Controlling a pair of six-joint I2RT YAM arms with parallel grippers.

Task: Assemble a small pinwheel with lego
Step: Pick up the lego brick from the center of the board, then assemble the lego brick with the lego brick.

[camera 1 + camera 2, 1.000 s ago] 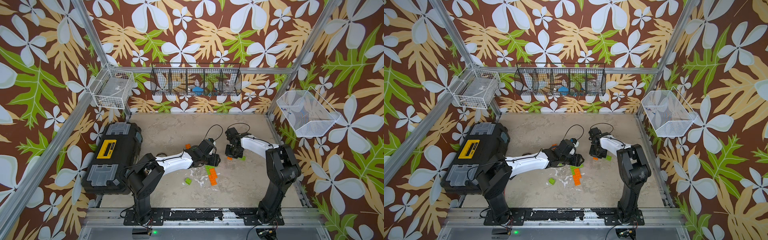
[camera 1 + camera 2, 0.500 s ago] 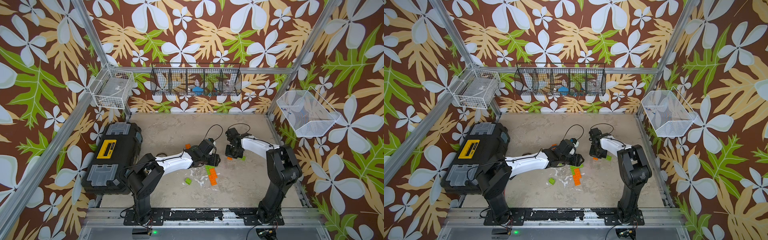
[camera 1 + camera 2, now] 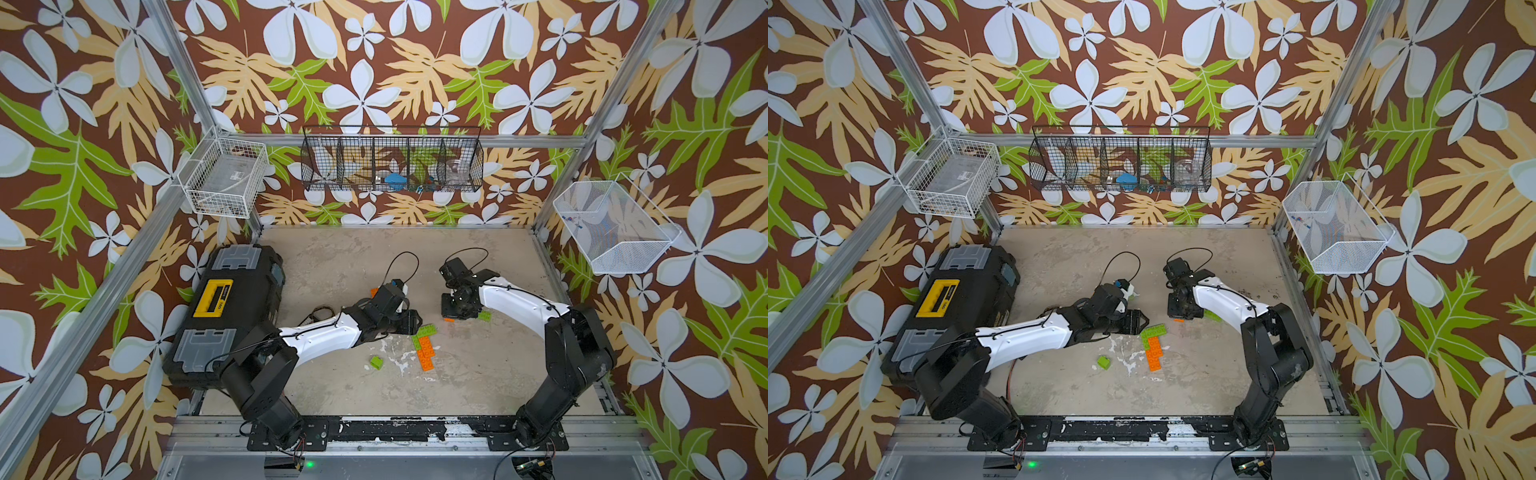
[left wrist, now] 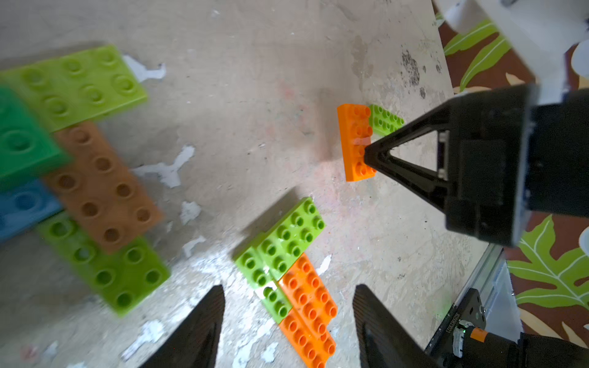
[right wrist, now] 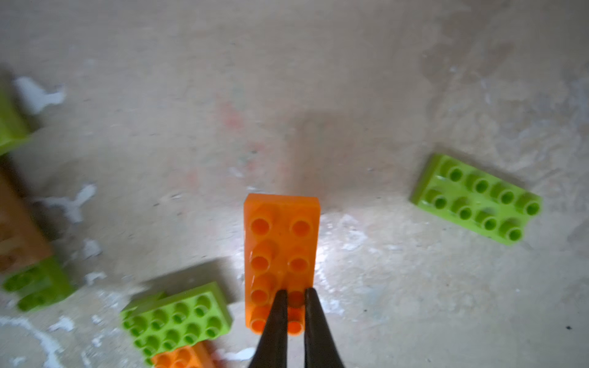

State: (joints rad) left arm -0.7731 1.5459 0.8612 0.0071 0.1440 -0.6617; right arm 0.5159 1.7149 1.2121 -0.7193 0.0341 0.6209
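Observation:
My right gripper (image 5: pixel 294 306) is shut on a stud of an orange lego brick (image 5: pixel 280 242) that it holds above the floor; in both top views it stands over this brick (image 3: pixel 449 319) (image 3: pixel 1178 320). A lime brick (image 5: pixel 478 199) lies loose beside it. My left gripper (image 4: pixel 287 318) hangs open over a flat assembly of lime and orange bricks (image 4: pixel 296 280) (image 3: pixel 426 349). A second cluster of lime, dark green, blue and brown bricks (image 4: pixel 102 188) lies close by, hidden under the left arm in both top views. One small lime brick (image 3: pixel 377 362) lies apart.
A black toolbox (image 3: pixel 232 316) with a yellow handle stands at the left of the floor. Wire baskets (image 3: pixel 390 160) hang on the back and side walls. Aluminium frame posts and the front rail (image 3: pixel 374 432) bound the floor.

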